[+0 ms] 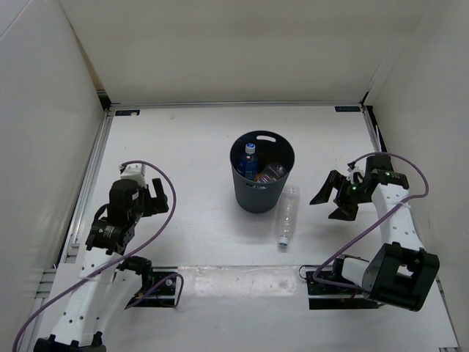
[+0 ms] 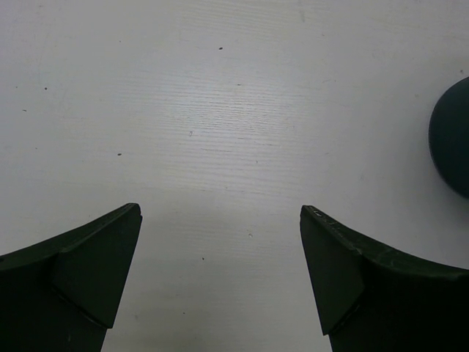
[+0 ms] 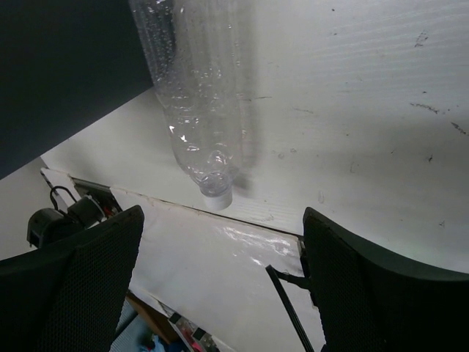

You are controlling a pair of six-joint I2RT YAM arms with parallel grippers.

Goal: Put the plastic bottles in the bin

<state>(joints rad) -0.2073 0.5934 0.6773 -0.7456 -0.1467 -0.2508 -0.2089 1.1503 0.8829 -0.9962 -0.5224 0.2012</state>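
Top external: the bin [image 1: 249, 194] already holds bottles [image 1: 253, 165]. One plain clear bottle [image 1: 287, 216] lies on the table [image 1: 183, 147] just beside the bin's right side, so I judge this the last pickup. My right gripper [image 1: 332, 203] hangs near it, jaws spread wide, empty; next it must straddle the body. Left gripper [image 1: 158, 198] agape too, holding nothing.

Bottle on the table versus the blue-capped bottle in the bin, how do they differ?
The table bottle lies on its side outside the bin, white-capped and unlabelled. The blue-capped bottle stands cap-up inside the bin with a blue label. Both look like clear plastic.
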